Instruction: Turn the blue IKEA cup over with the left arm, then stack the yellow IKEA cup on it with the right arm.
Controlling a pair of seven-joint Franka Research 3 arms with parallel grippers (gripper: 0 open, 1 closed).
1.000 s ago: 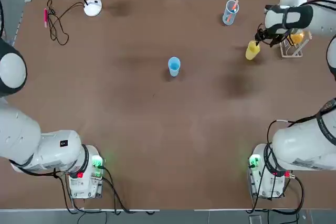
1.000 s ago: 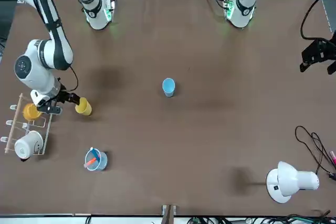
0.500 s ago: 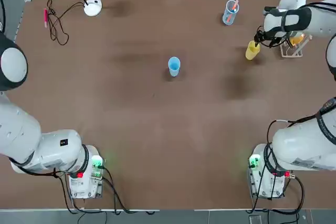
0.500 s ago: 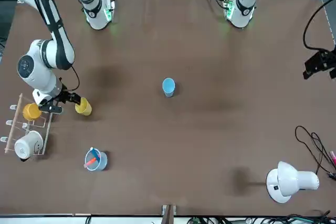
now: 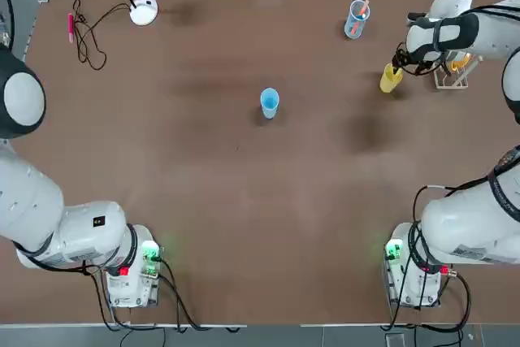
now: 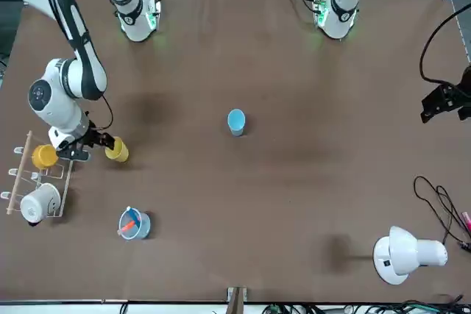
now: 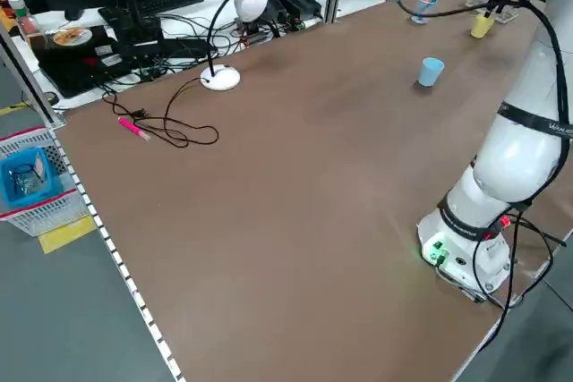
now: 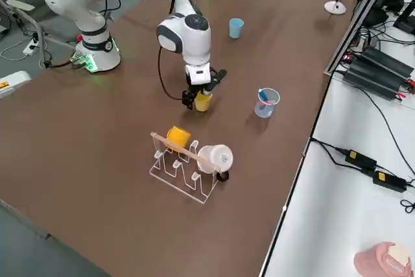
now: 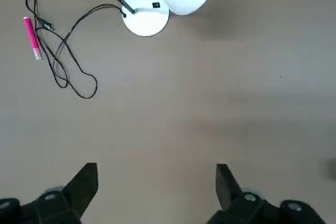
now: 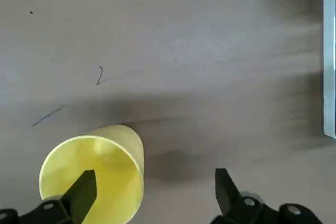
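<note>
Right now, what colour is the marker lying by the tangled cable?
Bright pink with a whitish tip; the marker shows best in the left wrist view.

You have a brown table (image 5: 244, 184) filling most of the overhead frame. Near the middle, slightly above centre, you can see the light-blue cup (image 5: 270, 102) standing mouth up; at upper right stands the yellow cup (image 5: 391, 78), with the white rack (image 5: 452, 79) just to its right. Above the yellow cup you'll find the clear bluish glass (image 5: 357, 19) holding sticks. At upper left you have the white lamp (image 5: 144, 10), its dark cable (image 5: 92, 26) looped to the left beside the pink marker (image 5: 71, 28)
</note>
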